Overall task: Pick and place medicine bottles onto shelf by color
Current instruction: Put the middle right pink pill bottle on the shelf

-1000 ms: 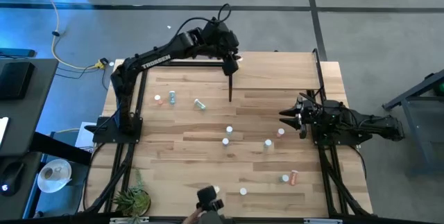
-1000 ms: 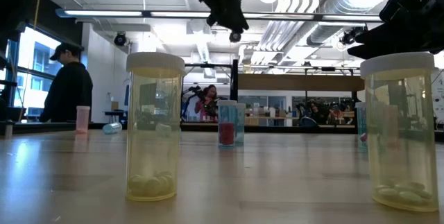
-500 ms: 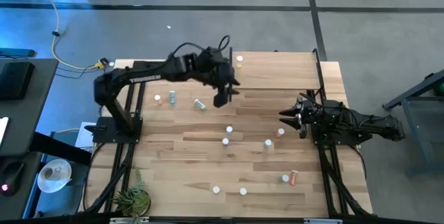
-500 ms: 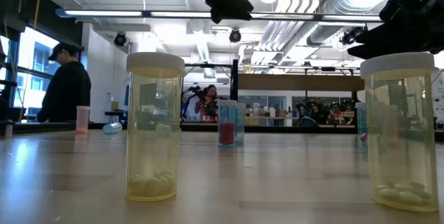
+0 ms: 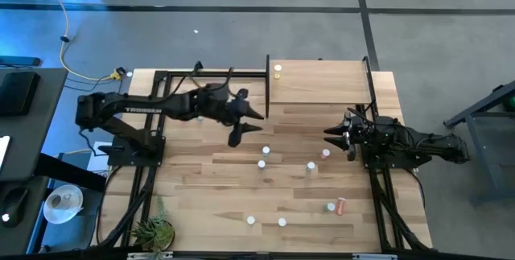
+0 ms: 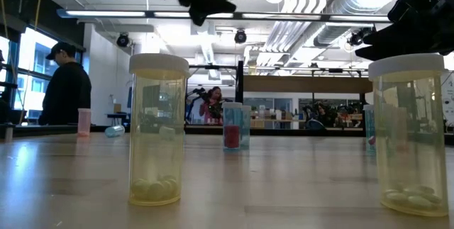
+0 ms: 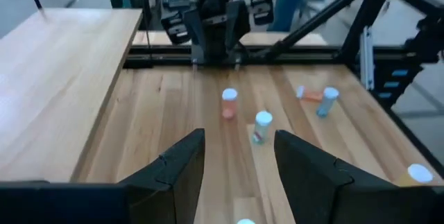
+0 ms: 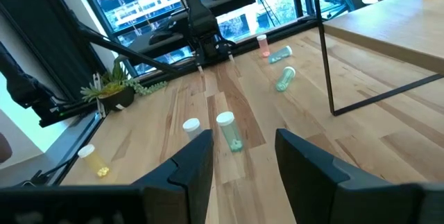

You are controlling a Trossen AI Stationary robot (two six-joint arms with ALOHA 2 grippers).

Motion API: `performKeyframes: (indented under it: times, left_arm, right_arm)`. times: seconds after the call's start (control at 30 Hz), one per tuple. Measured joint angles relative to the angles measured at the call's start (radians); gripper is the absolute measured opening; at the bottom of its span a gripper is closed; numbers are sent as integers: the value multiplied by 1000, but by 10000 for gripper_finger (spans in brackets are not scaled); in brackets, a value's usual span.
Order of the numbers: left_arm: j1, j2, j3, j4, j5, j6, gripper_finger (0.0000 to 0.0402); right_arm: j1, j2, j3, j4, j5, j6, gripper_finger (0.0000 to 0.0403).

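Pale plywood shelf (image 5: 322, 83), black-edged, on dark posts at the far right part of the striped wooden tabletop (image 5: 201, 187); one yellowish white-capped bottle (image 5: 278, 70) stands on it near its far left corner. Remaining medicine bottles are scattered over the tabletop: two upright white-capped bottles (image 5: 264, 157) near the middle, a teal bottle (image 5: 311, 167) and a pink-red bottle (image 5: 326, 154) close to the right arm, a teal bottle (image 5: 331, 208) standing just beside a pink one lying down (image 5: 342, 205) toward the near right, and two yellow bottles (image 5: 266, 221) at the near edge. The low view shows these two yellow bottles (image 6: 157, 130) large in front, pills at their bottoms, with a red-filled bottle (image 6: 232, 126) farther back. Left gripper (image 5: 235, 138) hangs above the table's middle, just left of the shelf's corner post, fingers (image 7: 182, 163) apart and holding nothing. Right gripper (image 5: 331, 134) rests at the right edge, beside the pink-red bottle, fingers (image 8: 198, 158) apart and empty. A person in dark clothing (image 6: 65, 87) stands in the room beyond the table. A small potted plant (image 5: 153, 228) sits at the table's near left corner.
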Motion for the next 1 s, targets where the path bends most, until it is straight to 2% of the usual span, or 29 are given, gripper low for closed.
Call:
performKeyframes:
  times: [0.2, 0.43, 0.67, 1.0]
  left_arm:
    - [-15, -72, -199, 211, 2, -67, 163]
    - [-48, -89, -333, 378, 2, -101, 163]
    - [-105, -89, -369, 435, 2, -116, 165]
    - [-191, -89, -369, 429, -3, -90, 165]
  right_arm:
    - [0, 0, 0, 0, 0, 0, 147]
    - [0, 0, 0, 0, 0, 0, 147]
    - [0, 0, 0, 0, 0, -1, 147]
    - [0, 0, 0, 0, 0, -109, 147]
